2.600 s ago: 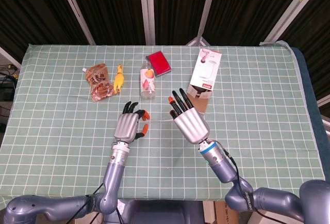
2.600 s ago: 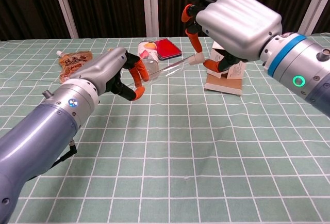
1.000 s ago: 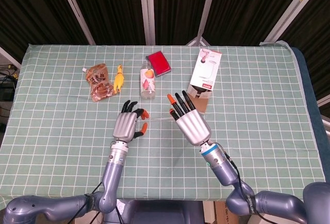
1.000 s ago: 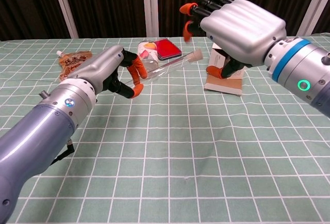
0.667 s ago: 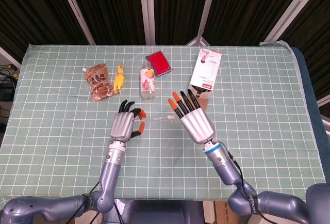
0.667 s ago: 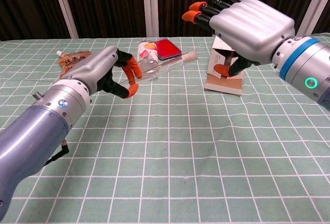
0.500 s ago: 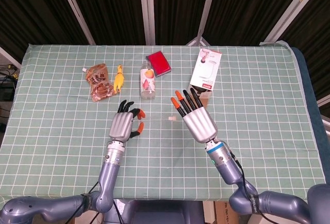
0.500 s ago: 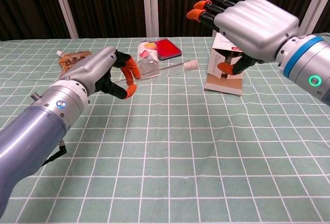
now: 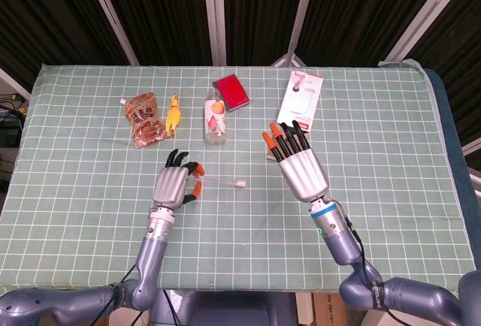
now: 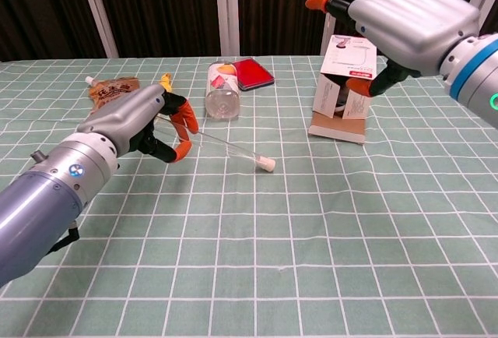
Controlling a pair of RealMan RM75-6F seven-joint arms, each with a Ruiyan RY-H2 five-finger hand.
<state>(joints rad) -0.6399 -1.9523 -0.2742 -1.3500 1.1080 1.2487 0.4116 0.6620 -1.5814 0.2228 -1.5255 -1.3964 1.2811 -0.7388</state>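
Left hand (image 10: 148,128) pinching one end of a clear tube (image 10: 229,149) between orange fingertips, other fingers loosely curled. Tube running from that pinch out toward the right hand's side, capped end low at the cloth (image 10: 311,221). Right hand (image 10: 408,15) spread and holding nothing, raised well clear of the tube before the box (image 10: 342,89); left plainly the nearer.

tube (image 9: 222,182): 1 | bottle (image 9: 215,116): 1 | box (image 9: 299,101): 1 | red case (image 9: 231,91): 1 | snack pouch (image 9: 144,120): 1 | toy chicken (image 9: 174,114): 1
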